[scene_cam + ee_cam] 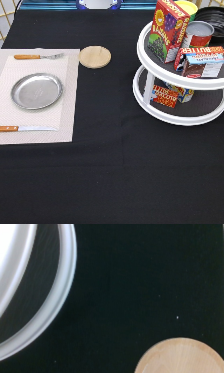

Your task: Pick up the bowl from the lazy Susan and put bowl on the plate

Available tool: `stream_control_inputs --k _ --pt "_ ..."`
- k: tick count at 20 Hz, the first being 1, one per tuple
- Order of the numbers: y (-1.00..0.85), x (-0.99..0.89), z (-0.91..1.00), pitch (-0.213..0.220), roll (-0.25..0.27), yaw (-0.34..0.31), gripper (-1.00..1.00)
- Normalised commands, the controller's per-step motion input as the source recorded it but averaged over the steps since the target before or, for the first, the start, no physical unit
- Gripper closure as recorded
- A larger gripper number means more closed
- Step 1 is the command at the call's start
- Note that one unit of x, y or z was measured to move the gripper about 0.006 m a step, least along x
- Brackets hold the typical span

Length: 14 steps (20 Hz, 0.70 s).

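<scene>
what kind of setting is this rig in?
Likely a mock dining or kitchen table: a placemat with the plate, fork and knife, and the lazy Susan stocked with grocery boxes and a can. The gripper is out of view.

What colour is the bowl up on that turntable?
Glossy black; the bowl shows best in the exterior view, at the top right.
</scene>
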Motion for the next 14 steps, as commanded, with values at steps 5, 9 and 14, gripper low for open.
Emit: stream_control_inputs --k 5,9,14 --pt "0.32 0.28 0.19 0.001 -0.027 -0.007 -1.00" --pt "0.31 0.29 0.18 0.002 -0.013 -0.003 -1.00" --pt "0.46 0.49 0.30 0.042 0.018 -0.009 -1.00"
